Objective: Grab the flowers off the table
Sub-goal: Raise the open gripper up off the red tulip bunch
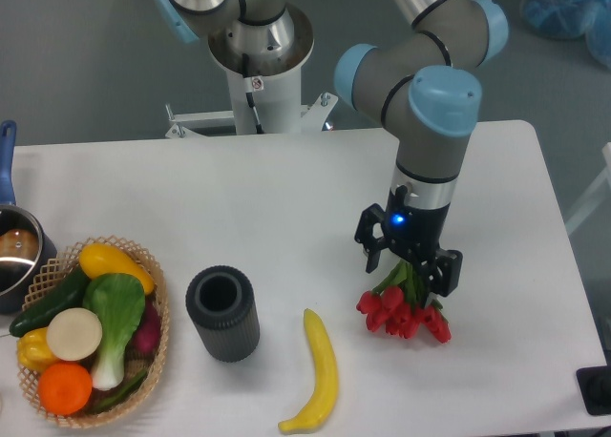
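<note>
Arm (pixel 434 122): reaching down from upper frame, wrist tilted, blue light lit on the wrist body above the fingers.
Gripper (pixel 409 270): pointed down at a tilt over the right half of the table (pixel 286 198).
Fingers (pixel 374 251): two dark pads, one either side of the green stems; open above the flowers, nothing held between them.
Flowers (pixel 401 313): red tulip buds bunched directly beneath the fingertips, heads fanning out below and slightly to the right; green stems and leaves running up beneath the gripper.
Flowers vs table: buds at or very near the white surface; contact or slight clearance cannot be told from this view.
Banana (pixel 320 375): yellow, lying flat, below and to the left of the fingers, near the buds but apart from them.
Cylinder (pixel 222 313): dark ribbed cup, upright, opening up, well left of the fingers, just beyond the banana.
Basket (pixel 158 337): woven, far left of the fingers at the table edge; holding a yellow squash, cucumber, bok choy, orange, yellow pepper, a pale round piece and a dark red vegetable.
Pot (pixel 14 251): metal, blue handle, far left edge, just behind the basket, cut off by frame.
Arm base (pixel 258 65): white pedestal behind the table, up and left of the fingers.
</note>
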Controlling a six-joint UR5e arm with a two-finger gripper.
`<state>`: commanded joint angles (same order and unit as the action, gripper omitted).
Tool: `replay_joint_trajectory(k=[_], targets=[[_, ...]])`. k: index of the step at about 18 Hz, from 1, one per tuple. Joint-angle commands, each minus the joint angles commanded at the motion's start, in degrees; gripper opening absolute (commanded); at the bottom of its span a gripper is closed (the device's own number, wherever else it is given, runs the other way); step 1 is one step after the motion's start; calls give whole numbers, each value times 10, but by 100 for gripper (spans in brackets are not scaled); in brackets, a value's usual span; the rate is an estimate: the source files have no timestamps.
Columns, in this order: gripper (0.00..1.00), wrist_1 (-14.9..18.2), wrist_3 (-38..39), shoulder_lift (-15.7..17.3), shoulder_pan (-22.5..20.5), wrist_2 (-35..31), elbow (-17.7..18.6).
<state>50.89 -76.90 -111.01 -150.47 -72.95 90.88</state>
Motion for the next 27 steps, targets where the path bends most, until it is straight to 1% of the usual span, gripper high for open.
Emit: replay_joint_trajectory(k=[4,8,10,11,13,14,17,19,22,24,27], targets=[[100,-2,-11,-4,-1,0,-3],[100,-2,-5,-5,-4,0,5],[100,-3,-5,-13,-5,3,6],[100,-10,-4,-18,-6,11,6],[100,-21,6,-25,-14,48,13],[100,-23,14,-29,-16,56,15],[100,-24,18,-45,-17,57,13],[100,-22,18,-43,-20,56,15],[100,-19,18,-40,-38,55,18],[100,-16,39,-39,-48,53,23],[100,-16,115,-34,-67,53,26]])
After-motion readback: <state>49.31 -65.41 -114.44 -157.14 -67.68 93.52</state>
